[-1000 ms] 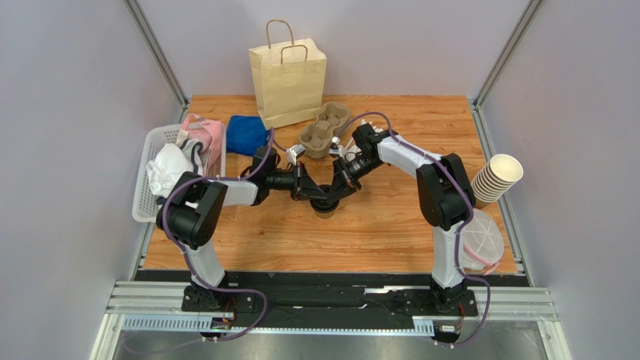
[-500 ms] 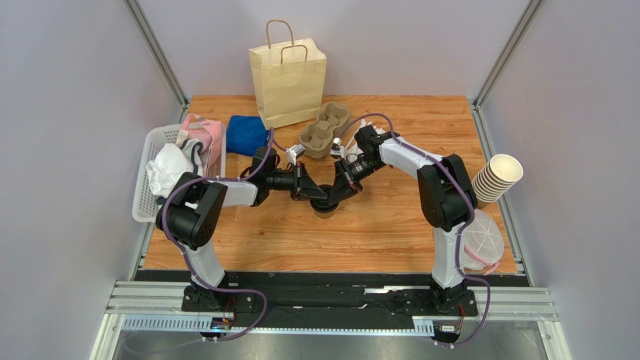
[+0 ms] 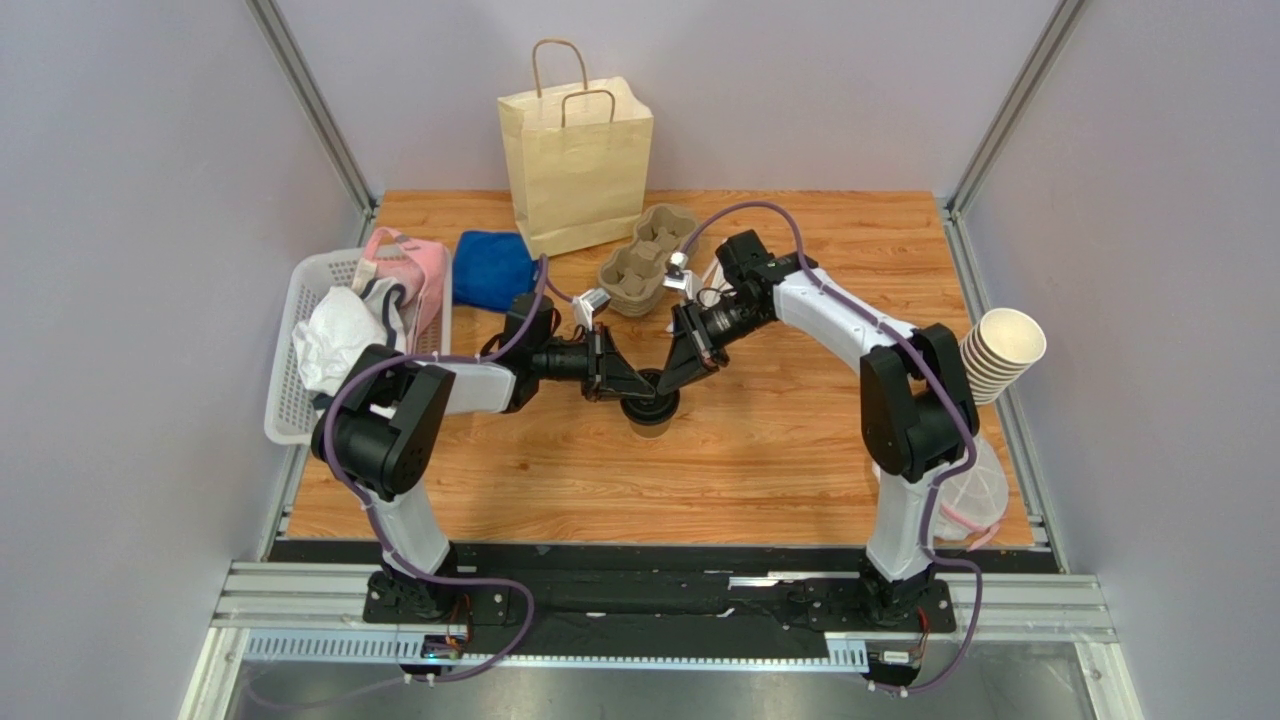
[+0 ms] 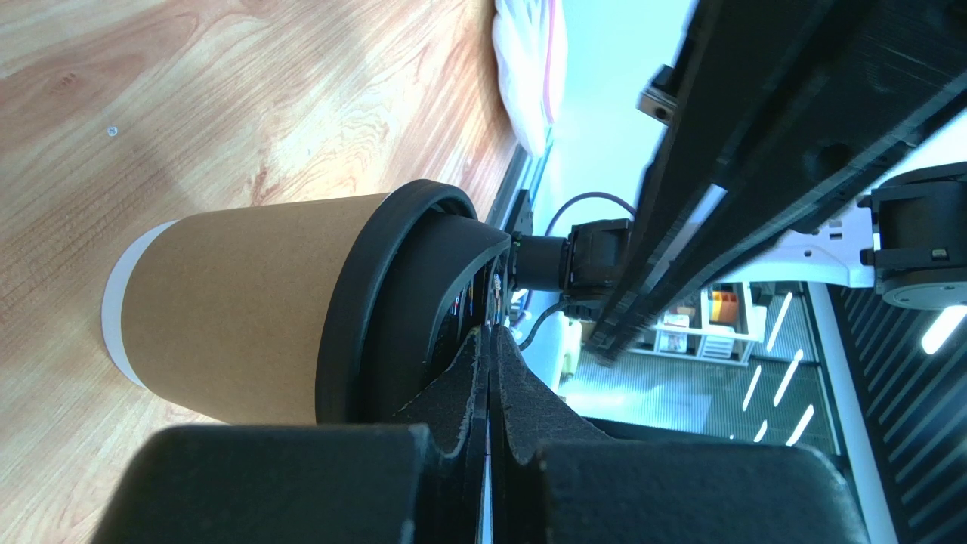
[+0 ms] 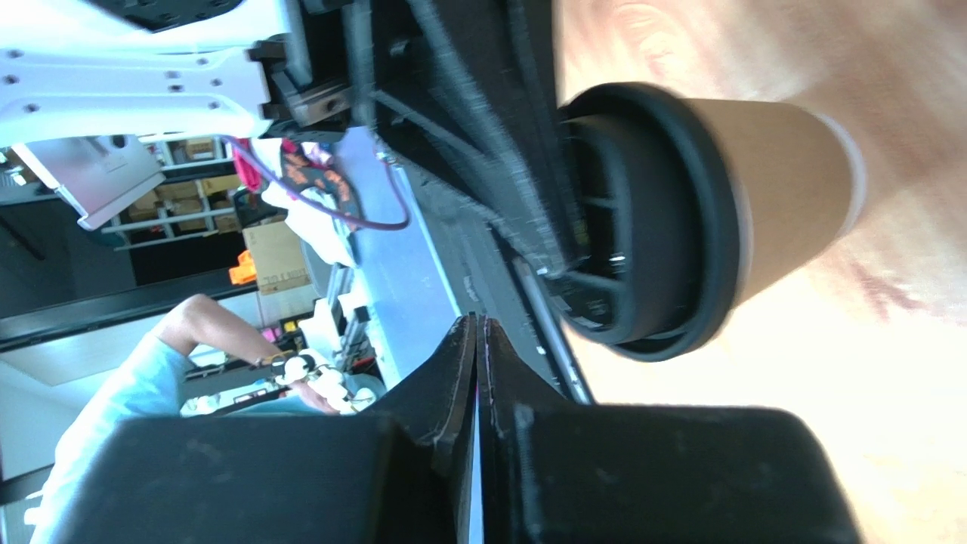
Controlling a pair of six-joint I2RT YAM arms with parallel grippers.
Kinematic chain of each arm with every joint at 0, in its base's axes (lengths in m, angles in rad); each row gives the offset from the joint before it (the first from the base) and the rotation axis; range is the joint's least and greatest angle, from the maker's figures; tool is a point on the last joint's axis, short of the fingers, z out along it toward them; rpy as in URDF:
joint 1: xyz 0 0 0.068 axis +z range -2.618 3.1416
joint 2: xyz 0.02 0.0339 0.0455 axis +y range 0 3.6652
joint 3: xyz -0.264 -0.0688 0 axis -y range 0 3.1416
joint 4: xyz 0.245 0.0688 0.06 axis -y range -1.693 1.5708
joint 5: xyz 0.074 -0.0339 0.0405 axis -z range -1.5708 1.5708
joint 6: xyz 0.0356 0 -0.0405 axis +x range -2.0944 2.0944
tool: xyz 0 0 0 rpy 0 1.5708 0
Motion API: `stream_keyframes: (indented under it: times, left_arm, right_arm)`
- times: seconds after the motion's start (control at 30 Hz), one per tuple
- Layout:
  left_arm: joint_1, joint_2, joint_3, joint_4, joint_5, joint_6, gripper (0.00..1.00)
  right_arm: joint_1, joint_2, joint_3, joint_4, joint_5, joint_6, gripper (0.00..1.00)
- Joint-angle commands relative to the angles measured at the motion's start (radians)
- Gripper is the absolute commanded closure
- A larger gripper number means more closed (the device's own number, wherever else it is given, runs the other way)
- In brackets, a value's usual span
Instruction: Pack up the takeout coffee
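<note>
The takeout coffee point(image 3: 652, 411), a tan paper cup with a black lid, stands mid-table. It shows large in the left wrist view point(image 4: 244, 323) and in the right wrist view point(image 5: 783, 187). My left gripper point(image 3: 637, 393) is shut and empty, its tips point(image 4: 490, 340) against the top of the lid point(image 4: 386, 306). My right gripper point(image 3: 673, 372) is shut and empty, just behind and to the right of the cup, its tips point(image 5: 474, 326) a little apart from the lid point(image 5: 664, 215). The paper bag point(image 3: 576, 158) stands upright at the table's back edge.
A cardboard cup carrier point(image 3: 649, 258) lies in front of the bag, with a blue cloth point(image 3: 493, 267) to its left. A white basket point(image 3: 301, 338) with cloths sits at the left edge. A stack of lidless cups point(image 3: 995, 357) and a clear container point(image 3: 962, 483) are at the right edge.
My right arm has lifted and drawn back to the rear right, taking its gripper slightly off the lid. The left arm and the cup have not moved.
</note>
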Motion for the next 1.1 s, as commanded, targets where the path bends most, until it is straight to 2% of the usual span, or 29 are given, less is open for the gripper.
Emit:
stream_keyframes:
  times: [0.0, 0.17, 0.37, 0.57, 0.7, 1.07]
  left_arm:
    - [-0.007, 0.079, -0.050, -0.133, -0.193, 0.120, 1.00]
    - [-0.006, 0.099, -0.053, -0.164, -0.196, 0.133, 1.00]
    - [-0.004, 0.086, -0.047, -0.167, -0.186, 0.149, 1.00]
    - [-0.006, 0.041, -0.039, -0.113, -0.129, 0.126, 0.99]
    - [-0.012, -0.043, -0.016, -0.089, -0.098, 0.112, 0.97]
    - [-0.018, -0.138, -0.007, 0.043, -0.045, -0.003, 0.94]
  right_arm:
    - [-0.020, 0.083, -0.015, 0.061, 0.091, 0.006, 0.98]
    - [-0.043, 0.209, -0.087, 0.124, 0.226, 0.049, 1.00]
    - [-0.043, 0.197, -0.082, 0.101, 0.242, 0.048, 1.00]
    - [-0.029, 0.125, -0.052, 0.065, 0.150, 0.010, 1.00]
    - [-0.009, 0.063, -0.015, 0.042, 0.070, -0.001, 0.98]
    - [-0.003, -0.024, 0.054, 0.043, -0.070, 0.035, 0.97]
